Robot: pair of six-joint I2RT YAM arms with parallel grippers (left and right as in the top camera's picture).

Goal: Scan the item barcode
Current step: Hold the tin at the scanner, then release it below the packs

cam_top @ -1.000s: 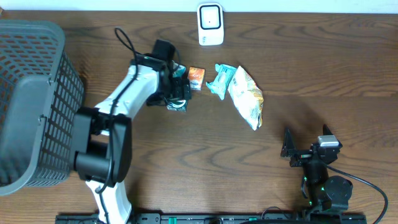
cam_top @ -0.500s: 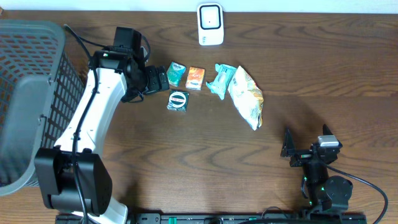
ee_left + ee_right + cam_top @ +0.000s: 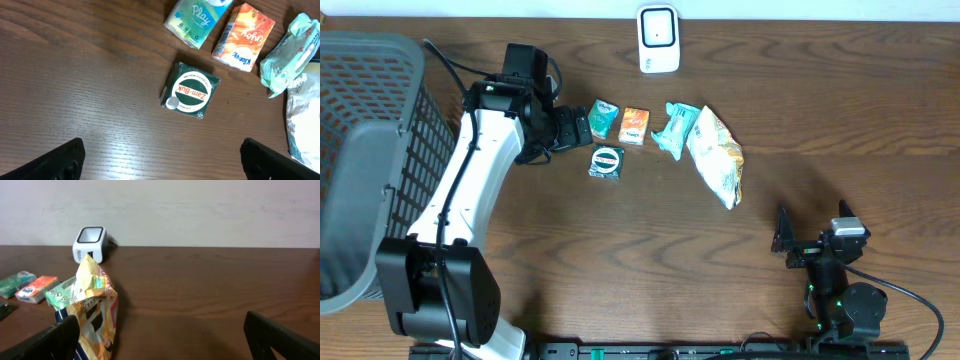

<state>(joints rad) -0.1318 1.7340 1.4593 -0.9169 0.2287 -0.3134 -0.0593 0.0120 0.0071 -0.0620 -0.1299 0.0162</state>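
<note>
- The left pincer (image 3: 574, 128) stood released, jaws wide apart with nothing between them. It hovered over the bench (image 3: 620, 260) just left of the green tissue pack (image 3: 603, 118).
- In the left wrist view, the two fingertips of the left pincer (image 3: 160, 165) framed bare wood at the near edge of the picture.
- The Zam-Buk box (image 3: 606, 161) lay flat on the bench with its round label facing up, turned at a slight angle. It sat just on the near side of the green tissue pack and the orange tissue pack (image 3: 634, 125), apart from both. Neither pincer touched it.
- The two tissue packs lay side by side. To their right lay a teal wipes packet (image 3: 675, 130), which met the snack bag (image 3: 716, 158).
- The scanner (image 3: 658, 38) stood upright at the far edge of the bench, well apart from the Zam-Buk box.
- The right pincer (image 3: 786, 240) was released and empty, positioned at the near right of the bench, well apart from every item.
- The right wrist view looked across the bench past the snack bag (image 3: 92, 315) to the scanner (image 3: 90, 242).
- A dark mesh basket (image 3: 370, 150) occupied the left end of the bench.
</note>
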